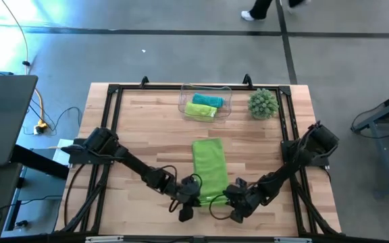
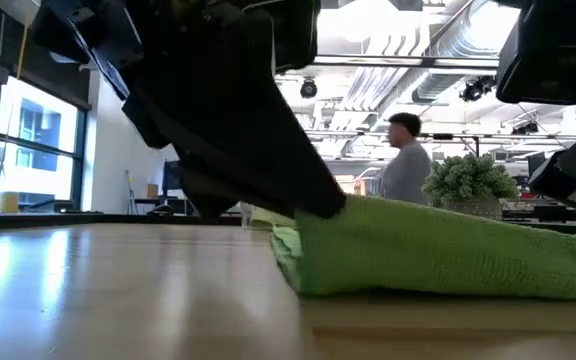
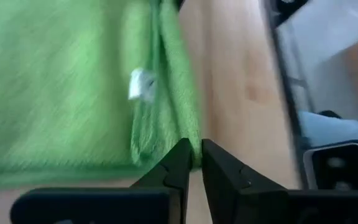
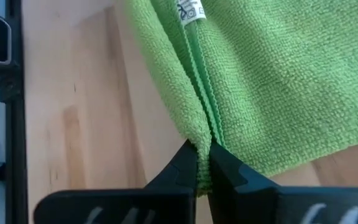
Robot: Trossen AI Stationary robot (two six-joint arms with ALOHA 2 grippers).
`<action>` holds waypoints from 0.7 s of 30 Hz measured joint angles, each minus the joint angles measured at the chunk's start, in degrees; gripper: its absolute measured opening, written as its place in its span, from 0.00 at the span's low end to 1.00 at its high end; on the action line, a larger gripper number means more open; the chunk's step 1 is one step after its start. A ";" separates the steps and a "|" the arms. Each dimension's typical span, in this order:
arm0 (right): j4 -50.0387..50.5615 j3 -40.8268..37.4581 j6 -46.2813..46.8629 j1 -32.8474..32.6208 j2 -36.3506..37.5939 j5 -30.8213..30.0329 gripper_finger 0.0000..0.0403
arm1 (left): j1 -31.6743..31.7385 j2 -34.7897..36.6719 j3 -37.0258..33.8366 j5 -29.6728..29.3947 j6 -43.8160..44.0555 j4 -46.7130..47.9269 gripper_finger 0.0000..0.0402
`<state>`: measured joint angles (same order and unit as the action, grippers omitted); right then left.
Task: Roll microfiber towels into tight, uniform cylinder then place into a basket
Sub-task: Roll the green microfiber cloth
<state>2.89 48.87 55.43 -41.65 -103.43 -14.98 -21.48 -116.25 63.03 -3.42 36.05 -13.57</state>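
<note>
Two grippers work at the near end of the lime green towel [image 1: 209, 169], which lies flat as a long folded strip in the middle of the table [image 1: 147, 128]. On its left corner, the left gripper [image 3: 194, 163] has its jaws nearly closed, pinching the folded edge of the cloth. On the right corner, the right gripper [image 4: 204, 163] has its jaws closed tight on the towel's edge. At the far side stands the basket [image 1: 206, 93], holding a teal towel [image 1: 208, 100] and a second green towel [image 1: 201, 110]. Beside the basket sits a plant ball [image 1: 263, 103].
</note>
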 joint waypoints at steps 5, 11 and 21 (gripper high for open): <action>1.56 -0.05 1.85 2.03 0.97 0.39 0.00 | 0.12 0.00 0.03 -5.50 2.81 6.98 0.06; 1.64 0.12 3.64 3.72 0.65 1.76 0.00 | 0.05 0.01 0.17 -7.49 2.86 10.42 0.05; -1.28 -0.08 4.18 4.28 1.83 8.56 0.00 | -2.59 6.24 -0.01 -5.71 -3.72 12.34 0.18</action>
<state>1.61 48.80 59.61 -37.37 -101.60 -6.42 -24.07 -110.00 63.02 -9.12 32.33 -1.23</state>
